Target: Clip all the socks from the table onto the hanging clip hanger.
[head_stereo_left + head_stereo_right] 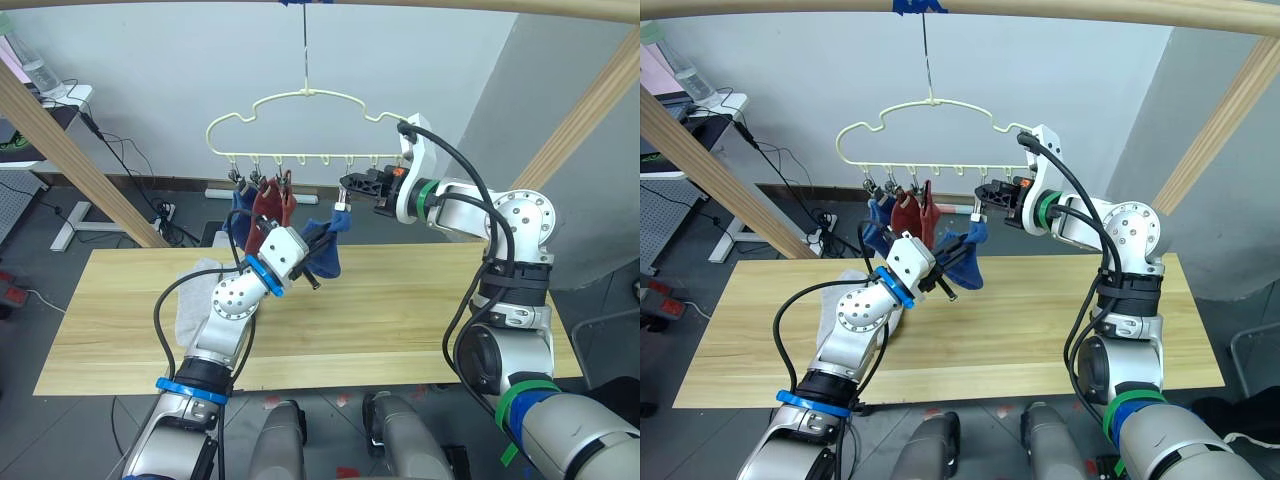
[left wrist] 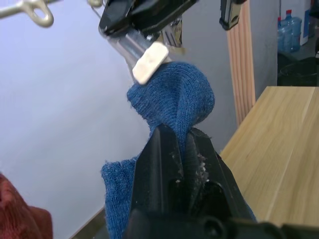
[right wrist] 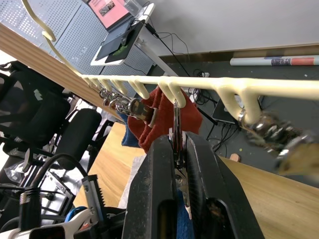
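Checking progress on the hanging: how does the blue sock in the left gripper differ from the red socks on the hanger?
The blue sock is pinched by the left gripper and stretched up to a clip the right gripper squeezes; the red socks hang free, untouched by either gripper. Blue sits further right along the hanger. Both are knit.

It looked like a robotics lab: a wooden frame rail (image 1: 470, 8), a white desk (image 1: 70, 95), loose cables (image 1: 130, 160) and pegboard panels (image 3: 65, 30).
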Controlling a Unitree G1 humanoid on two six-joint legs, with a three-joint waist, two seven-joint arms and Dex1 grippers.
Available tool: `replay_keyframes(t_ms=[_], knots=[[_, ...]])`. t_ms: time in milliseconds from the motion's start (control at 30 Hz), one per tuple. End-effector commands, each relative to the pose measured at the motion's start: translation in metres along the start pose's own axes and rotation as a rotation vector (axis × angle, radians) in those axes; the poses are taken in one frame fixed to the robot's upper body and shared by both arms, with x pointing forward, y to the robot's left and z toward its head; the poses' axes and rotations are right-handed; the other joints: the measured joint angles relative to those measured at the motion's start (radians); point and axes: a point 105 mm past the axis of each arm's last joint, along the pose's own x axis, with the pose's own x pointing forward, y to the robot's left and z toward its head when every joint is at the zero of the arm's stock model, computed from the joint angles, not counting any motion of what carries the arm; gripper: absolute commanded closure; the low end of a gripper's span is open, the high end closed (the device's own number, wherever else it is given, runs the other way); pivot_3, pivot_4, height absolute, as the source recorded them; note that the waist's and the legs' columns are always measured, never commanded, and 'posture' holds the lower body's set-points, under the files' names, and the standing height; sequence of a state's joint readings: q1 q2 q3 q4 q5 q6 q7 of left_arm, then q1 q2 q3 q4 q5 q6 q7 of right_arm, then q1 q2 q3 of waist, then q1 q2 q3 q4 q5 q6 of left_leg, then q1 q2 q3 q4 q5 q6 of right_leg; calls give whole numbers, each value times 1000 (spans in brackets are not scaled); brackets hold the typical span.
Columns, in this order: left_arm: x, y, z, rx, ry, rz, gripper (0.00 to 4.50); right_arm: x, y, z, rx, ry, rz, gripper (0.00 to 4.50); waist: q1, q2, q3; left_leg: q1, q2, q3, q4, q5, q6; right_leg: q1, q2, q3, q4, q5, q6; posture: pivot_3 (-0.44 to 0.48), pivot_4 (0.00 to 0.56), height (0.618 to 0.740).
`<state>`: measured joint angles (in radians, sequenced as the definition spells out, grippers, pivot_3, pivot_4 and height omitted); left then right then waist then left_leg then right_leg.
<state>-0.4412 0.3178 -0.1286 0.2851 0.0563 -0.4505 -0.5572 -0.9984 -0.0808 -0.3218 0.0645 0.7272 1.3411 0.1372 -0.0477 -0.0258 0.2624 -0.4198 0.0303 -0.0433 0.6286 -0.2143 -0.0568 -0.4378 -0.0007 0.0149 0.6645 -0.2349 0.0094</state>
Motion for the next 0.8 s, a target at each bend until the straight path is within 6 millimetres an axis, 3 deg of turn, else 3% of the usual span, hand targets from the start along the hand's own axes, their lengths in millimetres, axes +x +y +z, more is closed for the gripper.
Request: replay_keyframes(t_ms=[33, 533, 633, 800], knots=[[3, 9, 15, 22, -69, 35, 4492, -4, 9, 12, -23, -43, 28, 4500, 0, 0, 0, 0, 0, 0, 0, 0, 0, 0, 0, 0, 0, 0, 0, -18, 286, 740], [7, 16, 19, 47, -85, 79, 4492, -3, 13, 3, -23, -12, 48, 4500, 1, 0, 0, -1, 0, 0, 0, 0, 0, -1, 0, 0, 0, 0, 0, -2, 277, 740], [7, 15, 20, 49, -90, 77, 4500, -2, 14, 2, -16, -9, 62, 3574, 1, 0, 0, -1, 0, 0, 0, 0, 0, -1, 0, 0, 0, 0, 0, 0, 275, 740], [8, 14, 19, 56, -88, 69, 4500, -2, 15, 3, -25, -10, 64, 1628, 2, 0, 0, -1, 0, 0, 0, 0, 0, -1, 0, 0, 0, 0, 0, 2, 270, 740]])
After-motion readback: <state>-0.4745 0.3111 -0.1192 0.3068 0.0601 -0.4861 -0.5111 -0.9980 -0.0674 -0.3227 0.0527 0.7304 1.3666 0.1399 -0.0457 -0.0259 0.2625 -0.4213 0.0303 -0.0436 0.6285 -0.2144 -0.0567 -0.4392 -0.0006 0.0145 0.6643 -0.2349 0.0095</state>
